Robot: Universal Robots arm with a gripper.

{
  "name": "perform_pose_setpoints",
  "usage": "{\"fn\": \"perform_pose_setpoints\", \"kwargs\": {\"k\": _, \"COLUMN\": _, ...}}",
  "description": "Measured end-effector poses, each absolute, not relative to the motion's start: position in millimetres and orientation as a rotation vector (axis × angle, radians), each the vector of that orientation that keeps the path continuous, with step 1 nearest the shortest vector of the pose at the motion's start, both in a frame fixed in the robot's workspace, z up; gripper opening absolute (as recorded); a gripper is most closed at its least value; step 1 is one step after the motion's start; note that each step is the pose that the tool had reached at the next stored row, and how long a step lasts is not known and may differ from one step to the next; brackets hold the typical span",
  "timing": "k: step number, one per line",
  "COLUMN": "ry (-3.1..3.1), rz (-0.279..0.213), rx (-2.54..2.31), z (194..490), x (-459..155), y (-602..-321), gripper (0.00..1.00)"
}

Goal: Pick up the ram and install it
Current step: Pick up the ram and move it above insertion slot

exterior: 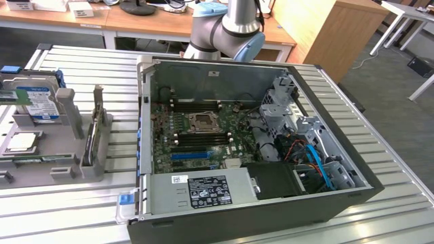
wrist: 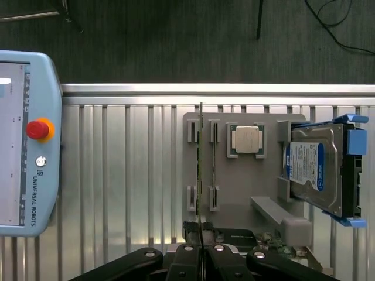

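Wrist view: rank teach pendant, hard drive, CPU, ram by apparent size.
1. teach pendant, though cropped by the frame
2. hard drive
3. CPU
4. ram, edge-on: longer than the CPU but a thin sliver, so those two are unsure

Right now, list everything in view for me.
thin green circuit-board ram sticks: two, green, one edge-on in the claw's grip, one in the holder
grey parts holder: one, grey, on the table
square silver processor chip: one, silver, in the holder
metal hard drive: one, blue label, in the holder
open black computer case: one, black, on the table
green motherboard: one, green, inside the case
light-blue teach pendant: one, light blue, on the table
ribbed aluminium table: one, silver, under everything
robot arm: one, silver and blue, behind the case
claw: one, black, shut on a ram stick
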State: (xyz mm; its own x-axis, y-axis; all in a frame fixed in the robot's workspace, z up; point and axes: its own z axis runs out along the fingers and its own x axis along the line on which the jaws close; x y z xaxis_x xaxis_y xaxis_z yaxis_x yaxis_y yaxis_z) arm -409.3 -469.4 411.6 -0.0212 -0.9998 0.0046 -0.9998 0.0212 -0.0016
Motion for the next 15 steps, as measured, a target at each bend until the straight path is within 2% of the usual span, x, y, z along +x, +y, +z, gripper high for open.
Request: {"fn": "perform_pose_setpoints", "kwargs": {"k": 15, "ry": -2.244, "rz": 0.007, "rx": 2.196, "z": 411, "x": -373, "y": -469, "gripper": 0.12}}
